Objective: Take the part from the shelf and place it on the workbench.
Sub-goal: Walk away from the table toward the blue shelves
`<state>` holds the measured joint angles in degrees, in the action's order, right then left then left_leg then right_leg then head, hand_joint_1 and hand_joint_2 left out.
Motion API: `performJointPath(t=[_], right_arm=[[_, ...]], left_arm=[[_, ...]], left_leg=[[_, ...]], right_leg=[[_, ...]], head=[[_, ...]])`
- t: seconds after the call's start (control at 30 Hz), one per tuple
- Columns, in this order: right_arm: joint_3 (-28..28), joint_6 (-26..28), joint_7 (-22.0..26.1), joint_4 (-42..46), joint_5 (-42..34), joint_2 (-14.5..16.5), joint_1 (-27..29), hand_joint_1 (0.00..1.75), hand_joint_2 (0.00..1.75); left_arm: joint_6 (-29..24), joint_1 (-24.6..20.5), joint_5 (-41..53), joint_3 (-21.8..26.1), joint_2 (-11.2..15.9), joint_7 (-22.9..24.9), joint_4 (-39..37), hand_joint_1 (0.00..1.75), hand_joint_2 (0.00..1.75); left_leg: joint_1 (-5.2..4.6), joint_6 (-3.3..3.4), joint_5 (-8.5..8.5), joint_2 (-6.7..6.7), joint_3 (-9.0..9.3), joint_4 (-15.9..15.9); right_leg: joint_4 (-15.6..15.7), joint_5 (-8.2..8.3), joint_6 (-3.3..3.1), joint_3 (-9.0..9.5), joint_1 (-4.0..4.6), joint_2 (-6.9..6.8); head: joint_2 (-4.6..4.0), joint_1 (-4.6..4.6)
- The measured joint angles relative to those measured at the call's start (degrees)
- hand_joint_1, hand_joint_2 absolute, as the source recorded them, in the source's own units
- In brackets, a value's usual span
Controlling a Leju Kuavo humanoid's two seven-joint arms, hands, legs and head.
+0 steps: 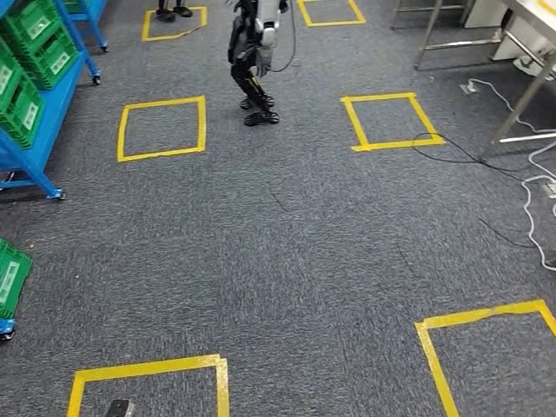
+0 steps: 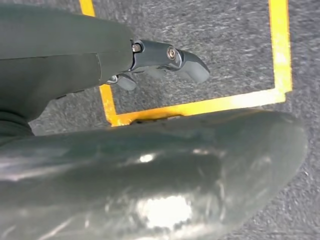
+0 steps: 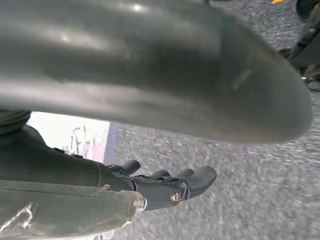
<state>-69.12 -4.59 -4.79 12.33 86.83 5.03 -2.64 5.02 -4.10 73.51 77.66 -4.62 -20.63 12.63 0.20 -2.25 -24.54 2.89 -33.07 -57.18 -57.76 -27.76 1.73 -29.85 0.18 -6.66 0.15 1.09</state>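
While both hands hang over the grey carpet (image 1: 288, 261) holding nothing, the left hand (image 2: 166, 62) and right hand (image 3: 166, 182) with fingers loosely extended, green bins (image 1: 33, 43) sit on the blue shelf (image 1: 46, 113) at far left.

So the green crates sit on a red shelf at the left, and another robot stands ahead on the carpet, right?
Not quite: the shelf is blue, not red, as the head view shows. The green crates do sit on it at the left, and another robot stands ahead on the carpet.
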Motion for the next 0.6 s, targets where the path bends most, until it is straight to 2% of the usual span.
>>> performJointPath(t=[0.03,0.07,0.1,0.17,0.2,0.23,0.27,0.3,0.33,0.4,0.43,0.47,0.53,0.57,0.6], right_arm=[[0.2,0.0,0.3,0.0,0.2,0.0,-0.1,0.0,0.0],[0.4,0.0,0.6,0.0,0.4,0.0,-0.3,0.0,0.0],[0.6,0.0,0.8,0.0,0.5,0.0,-0.3,0.0,0.0],[1.0,-0.3,0.9,-0.1,1.1,0.1,-0.2,0.0,0.0],[1.2,-0.5,0.9,-0.2,1.5,0.1,-0.1,0.0,0.0],[1.5,-0.7,0.9,-0.3,1.8,0.1,0.1,0.0,0.0],[1.8,-0.8,0.8,-0.3,2.2,0.1,0.2,0.0,0.0],[2.2,-0.9,0.8,-0.3,2.5,0.1,0.2,0.0,0.0],[2.5,-1.0,0.7,-0.3,2.7,0.1,0.1,0.0,0.0],[3.2,-1.0,0.8,-0.4,3.0,0.1,0.1,0.0,0.0],[3.5,-1.0,0.8,-0.4,3.0,0.1,0.1,0.0,0.0],[3.8,-1.0,0.9,-0.4,3.1,0.1,0.1,0.0,0.0],[4.3,-0.9,1.1,-0.5,3.1,0.1,0.1,0.0,0.0],[4.5,-0.8,1.2,-0.5,3.1,0.1,0.1,0.0,0.0],[4.7,-0.7,1.3,-0.5,3.1,0.0,0.1,0.0,0.0]], left_arm=[[-0.2,0.0,-0.1,0.0,0.0,0.4,0.0,0.0,0.0],[-0.5,0.1,-0.1,0.0,0.0,0.7,0.0,0.0,0.0],[-0.7,0.2,-0.1,0.0,0.0,1.0,0.0,0.0,0.0],[-1.0,0.1,-0.1,0.0,0.1,1.3,0.0,0.0,0.0],[-1.1,0.1,-0.1,0.0,0.2,1.4,0.0,0.0,0.0],[-1.2,0.1,-0.2,0.1,0.3,1.5,0.0,0.0,0.0],[-1.4,0.3,-0.3,0.1,0.4,1.5,0.0,0.0,0.0],[-1.6,0.4,-0.4,0.1,0.5,1.5,0.0,0.0,0.0],[-1.9,0.5,-0.5,0.1,0.5,1.5,0.0,0.0,0.0],[-2.2,0.4,-0.7,0.2,0.6,1.5,0.0,0.0,0.0],[-2.3,0.4,-0.8,0.3,0.7,1.5,0.0,0.0,0.0],[-2.2,0.4,-0.8,0.3,0.7,1.4,0.0,0.0,0.0],[-1.7,0.6,-0.8,0.5,0.7,1.2,0.0,0.0,0.0],[-1.3,0.8,-0.7,0.6,0.7,1.2,0.0,0.0,0.0],[-0.8,0.8,-0.7,0.6,0.6,1.1,0.0,0.0,0.0]], left_leg=[[-0.02,0.57,0.03,-0.29,0.31,0.7],[0.06,0.9,0.09,-0.92,0.33,0.8],[0.17,1.26,0.19,-1.53,0.36,0.8],[0.23,1.77,0.27,-2.85,0.3,0.9],[0.18,1.92,0.28,-3.66,0.25,0.9],[0.12,1.98,0.29,-4.52,0.23,0.9],[0.07,1.99,0.3,-5.4,0.26,0.8],[0.06,1.96,0.33,-6.27,0.32,0.8],[0.08,1.9,0.36,-7.13,0.4,0.8],[0.09,1.53,0.43,-8.76,0.39,0.7],[0.12,1.22,0.52,-9.44,0.23,0.7],[0.18,0.83,0.66,-10.08,0.03,0.7],[0.42,0.04,1.01,-10.96,-0.36,0.9],[0.4,-0.26,0.78,-10.17,-0.61,0.7],[0.31,-0.48,-0.05,-8.73,-1.24,-0.4]], right_leg=[[-0.1,-0.35,0.49,0.18,0.04,-0.35],[-0.6,-0.9,0.8,0.2,-0.1,0.48],[-2.1,-2.0,1.06,-0.39,-0.24,1.89],[-9.1,-5.72,1.32,-3.53,-0.39,5.23],[-13.3,-7.41,1.32,-5.58,-0.41,6.0],[-16.3,-8.24,1.27,-7.18,-0.4,6.35],[-17.2,-7.87,1.17,-7.87,-0.38,6.51],[-15.7,-6.3,1.03,-7.4,-0.38,6.71],[-12.2,-4.0,0.87,-5.96,-0.44,7.24],[-4.3,-0.51,0.64,-2.61,-0.75,9.86],[-2.0,0.18,0.59,-1.58,-0.85,10.89],[-1.0,0.21,0.48,-1.14,-0.86,11.46],[-0.7,0.45,-0.05,-0.98,-0.71,10.44],[-0.4,0.67,-0.45,-0.89,-0.7,9.78],[-0.1,0.9,-0.82,-0.82,-0.71,9.02]], head=[[0.0,0.09],[0.0,0.15],[0.0,0.27],[0.0,0.58],[0.0,0.69],[0.0,0.73],[0.0,0.75],[0.0,0.76],[0.0,0.76],[0.0,0.78],[0.0,0.78],[0.0,0.77],[0.0,0.75],[0.0,0.68],[0.0,0.54]])
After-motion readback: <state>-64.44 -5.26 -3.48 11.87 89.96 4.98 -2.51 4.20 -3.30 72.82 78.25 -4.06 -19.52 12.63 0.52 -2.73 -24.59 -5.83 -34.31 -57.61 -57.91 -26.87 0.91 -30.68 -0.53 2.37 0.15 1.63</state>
